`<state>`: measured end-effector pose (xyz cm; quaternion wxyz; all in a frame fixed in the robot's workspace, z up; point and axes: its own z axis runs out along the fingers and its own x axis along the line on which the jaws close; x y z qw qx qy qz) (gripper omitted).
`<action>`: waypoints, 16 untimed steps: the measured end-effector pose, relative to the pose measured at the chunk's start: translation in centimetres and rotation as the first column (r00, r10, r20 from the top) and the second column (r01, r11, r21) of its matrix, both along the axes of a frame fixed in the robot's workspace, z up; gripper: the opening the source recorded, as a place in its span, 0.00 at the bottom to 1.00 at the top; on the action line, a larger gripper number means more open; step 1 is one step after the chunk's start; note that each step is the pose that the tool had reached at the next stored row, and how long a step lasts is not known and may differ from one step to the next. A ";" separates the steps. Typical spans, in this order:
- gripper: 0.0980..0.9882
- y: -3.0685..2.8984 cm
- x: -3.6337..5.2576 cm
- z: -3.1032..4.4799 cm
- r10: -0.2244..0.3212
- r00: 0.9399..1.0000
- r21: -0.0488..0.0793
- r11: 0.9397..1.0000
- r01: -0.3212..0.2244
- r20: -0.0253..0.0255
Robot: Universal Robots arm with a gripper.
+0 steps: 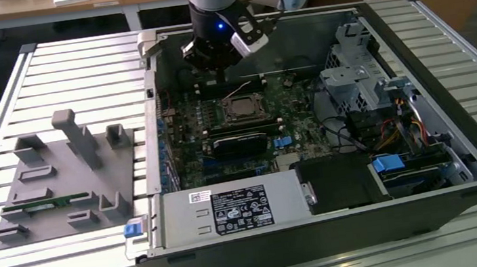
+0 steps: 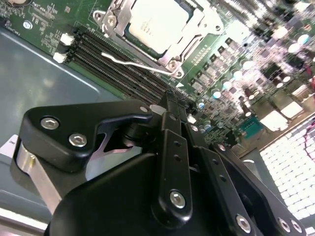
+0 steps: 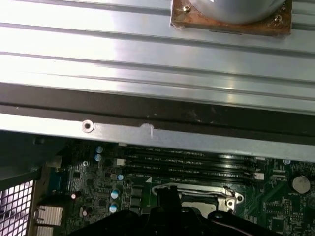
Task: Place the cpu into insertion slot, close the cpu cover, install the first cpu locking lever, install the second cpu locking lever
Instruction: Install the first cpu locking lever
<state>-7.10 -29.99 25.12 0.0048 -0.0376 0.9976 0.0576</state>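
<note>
Cpu (image 2: 156, 22), flat dull-silver square, sits framed by metal cpu cover (image 2: 197, 34); black tool (image 2: 170, 105) closed.

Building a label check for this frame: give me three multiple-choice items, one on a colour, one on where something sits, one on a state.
1. What colour is the fixture tray at the exterior view's left?
A) blue
B) grey
C) red

2. Where is the cpu?
A) on the fixture tray
B) on the table slats
C) seated on the motherboard

3. How does the cpu cover stand?
A) flat, framing the cpu
B) upright on its hinge
C) taken off, lying outside the case

Answers:
1 B, the tray is plain grey all over.
2 C, its silver top sits amid the green board in the second wrist view.
3 A, the metal frame lies level around the chip's edges.
</note>
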 end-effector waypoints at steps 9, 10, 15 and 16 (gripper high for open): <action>0.02 0.00 1.03 -0.55 -0.011 1.000 0.007 1.000 0.011 0.000; 0.02 0.00 1.14 -0.59 -0.011 1.000 0.007 1.000 0.011 0.000; 0.02 0.00 1.37 -0.70 -0.011 1.000 0.006 1.000 0.011 0.000; 0.02 0.00 1.40 -0.72 -0.011 1.000 0.006 1.000 0.011 0.000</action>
